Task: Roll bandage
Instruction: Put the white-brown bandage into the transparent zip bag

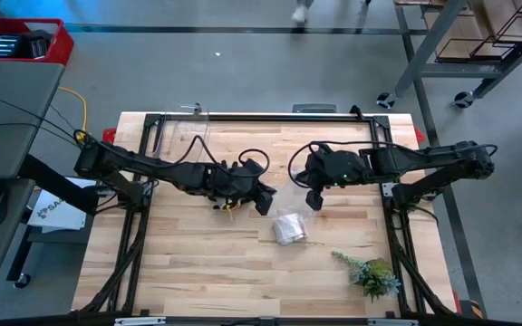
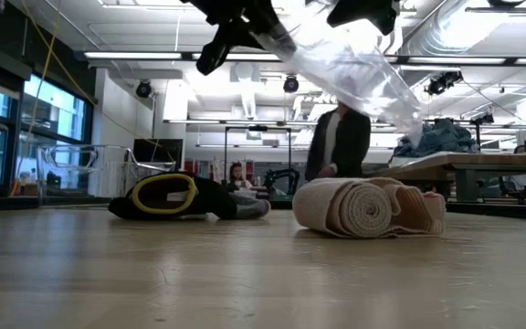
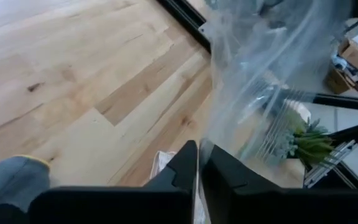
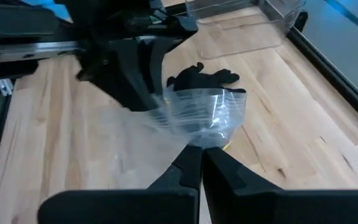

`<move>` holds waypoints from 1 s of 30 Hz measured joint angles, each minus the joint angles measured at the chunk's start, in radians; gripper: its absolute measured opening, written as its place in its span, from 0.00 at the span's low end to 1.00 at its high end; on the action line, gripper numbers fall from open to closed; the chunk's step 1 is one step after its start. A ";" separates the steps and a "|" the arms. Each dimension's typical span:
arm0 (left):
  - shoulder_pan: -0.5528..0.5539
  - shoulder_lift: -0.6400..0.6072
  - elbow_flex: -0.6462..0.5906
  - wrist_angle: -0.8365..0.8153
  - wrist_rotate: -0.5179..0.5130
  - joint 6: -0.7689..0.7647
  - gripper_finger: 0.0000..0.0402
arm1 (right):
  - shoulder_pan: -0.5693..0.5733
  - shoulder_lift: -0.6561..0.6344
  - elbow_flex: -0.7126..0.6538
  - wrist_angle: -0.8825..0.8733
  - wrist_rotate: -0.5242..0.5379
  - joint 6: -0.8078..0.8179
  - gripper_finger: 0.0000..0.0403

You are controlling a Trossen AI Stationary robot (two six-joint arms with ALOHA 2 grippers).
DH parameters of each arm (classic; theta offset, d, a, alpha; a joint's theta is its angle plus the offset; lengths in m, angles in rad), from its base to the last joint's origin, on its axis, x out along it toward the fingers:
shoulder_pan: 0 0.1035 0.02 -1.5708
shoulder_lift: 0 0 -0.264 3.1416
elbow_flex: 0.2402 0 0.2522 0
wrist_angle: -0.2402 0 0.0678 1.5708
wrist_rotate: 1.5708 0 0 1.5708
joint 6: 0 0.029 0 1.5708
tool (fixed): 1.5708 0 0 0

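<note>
The bandage [image 2: 368, 208] lies on the table as a loose off-white roll on its side, also in the high view [image 1: 289, 228]. Above it, a clear plastic bag [image 2: 350, 64] stretches between my two grippers. My left gripper [image 1: 265, 201] and my right gripper [image 1: 315, 201] are both shut on the bag, above the table's middle. A black-and-grey glove with a yellow cuff [image 2: 185, 196] lies on the table to the left of the roll, under my left arm. My left gripper pinches an edge of the clear bag [image 3: 205, 146] between its two shut fingers. The bag runs from the fingers toward my right gripper, lifted clear of the table. My right gripper pinches the other end of the bag [image 4: 199, 140] between its two shut fingers. The film spreads from there toward my left arm, crumpled, clear of the table.
A small green artificial plant [image 1: 374, 274] lies near the table's front right. A clear plastic container [image 4: 241, 15] stands at the table's far edge. People show in the room beyond the table [image 2: 336, 137]. Bare wood lies at the front left [image 1: 198, 272].
</note>
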 joint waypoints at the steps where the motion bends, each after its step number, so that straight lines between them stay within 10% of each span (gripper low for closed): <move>1: 0.002 0.000 0.000 -0.010 0.008 0.001 0.02 | 0.000 -0.001 0.000 0.001 -0.009 0.009 0.00; 10: 0.022 0.000 0.000 -0.056 0.033 -0.025 0.00 | -0.005 -0.026 0.153 -0.200 -0.117 0.082 0.04; 20: 0.068 0.000 0.000 -0.025 -0.010 -0.095 0.00 | -0.002 -0.010 0.387 -0.416 -0.081 -0.008 0.40; 30: 0.101 0.000 0.048 -0.020 0.029 -0.147 0.00 | 0.091 0.260 0.540 -0.559 -0.101 -0.404 0.45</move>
